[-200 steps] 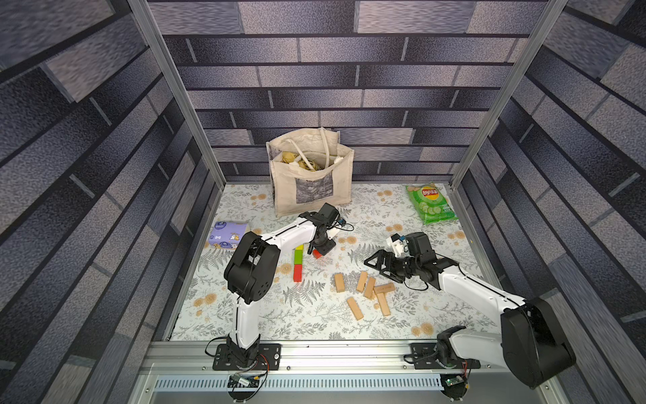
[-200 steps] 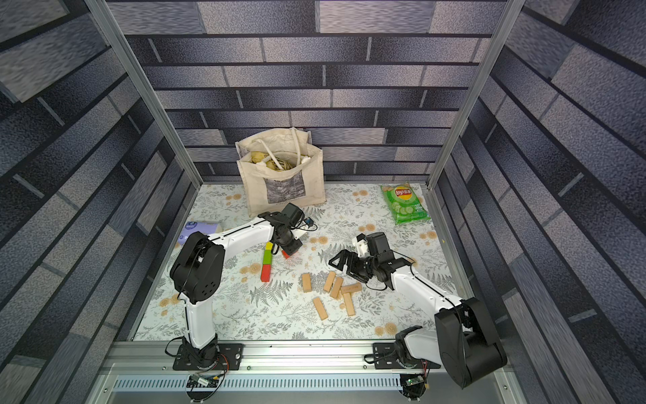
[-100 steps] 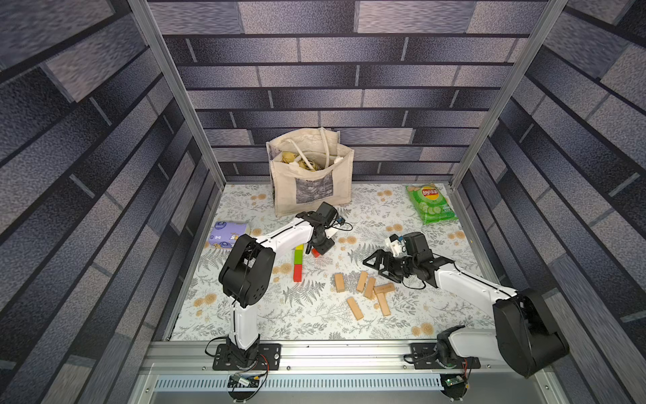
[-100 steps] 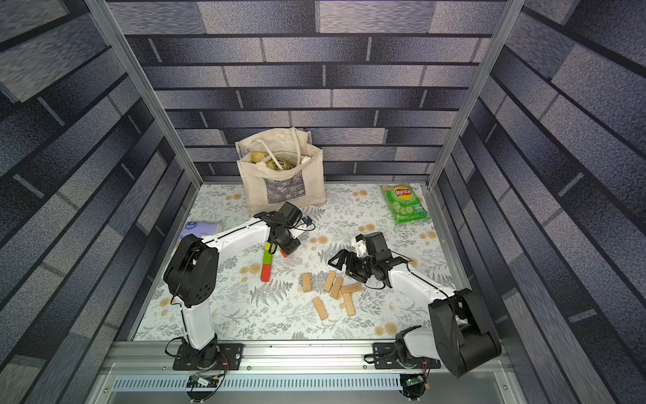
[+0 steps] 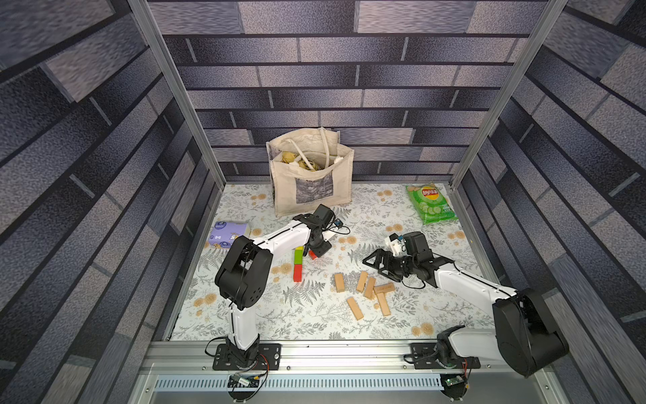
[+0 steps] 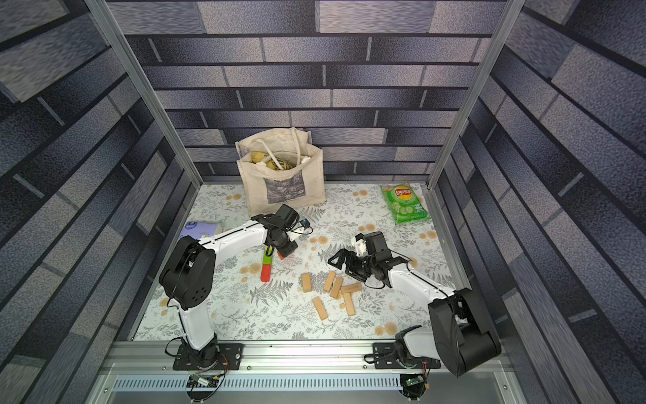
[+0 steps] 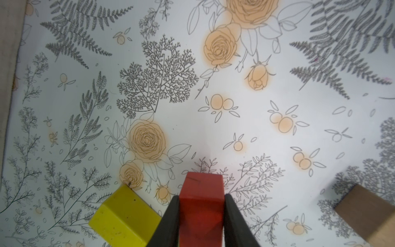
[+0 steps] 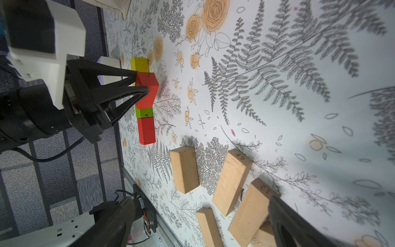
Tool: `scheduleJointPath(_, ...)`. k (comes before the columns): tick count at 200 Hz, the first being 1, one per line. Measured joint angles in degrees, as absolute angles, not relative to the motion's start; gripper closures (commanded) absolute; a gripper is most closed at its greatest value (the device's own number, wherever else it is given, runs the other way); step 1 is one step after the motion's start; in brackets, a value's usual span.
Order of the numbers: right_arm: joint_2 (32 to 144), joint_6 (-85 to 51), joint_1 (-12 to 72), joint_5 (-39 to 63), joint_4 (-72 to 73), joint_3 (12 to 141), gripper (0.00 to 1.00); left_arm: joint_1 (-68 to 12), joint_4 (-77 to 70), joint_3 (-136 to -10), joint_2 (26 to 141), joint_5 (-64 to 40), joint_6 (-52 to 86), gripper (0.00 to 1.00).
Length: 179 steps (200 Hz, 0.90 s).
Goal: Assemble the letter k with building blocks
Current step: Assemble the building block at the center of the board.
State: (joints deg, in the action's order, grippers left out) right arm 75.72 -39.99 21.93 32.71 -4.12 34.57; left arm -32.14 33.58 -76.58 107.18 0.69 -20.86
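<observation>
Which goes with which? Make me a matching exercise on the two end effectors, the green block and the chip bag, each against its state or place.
Column A
1. left end effector
2. right end effector
3. green block
4. chip bag

Column B
a. open, holding nothing
b. far side of the table
c. shut on one red block
d. in line between yellow block and other red block

Pairs: 1-c; 2-a; 3-d; 4-b

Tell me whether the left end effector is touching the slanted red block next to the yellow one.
Touching. The left wrist view shows the fingers of the left end effector pressed against both sides of the slanted red block, no gap.
</observation>
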Motion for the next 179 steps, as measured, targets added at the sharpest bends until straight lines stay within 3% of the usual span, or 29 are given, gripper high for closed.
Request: scheduleJointPath(179, 75.7, -40.0, 21.8, 32.9, -3.6, 34.6, 0.0, -31.3, 32.5, -76.2, 107.2, 0.9, -21.1, 0.98)
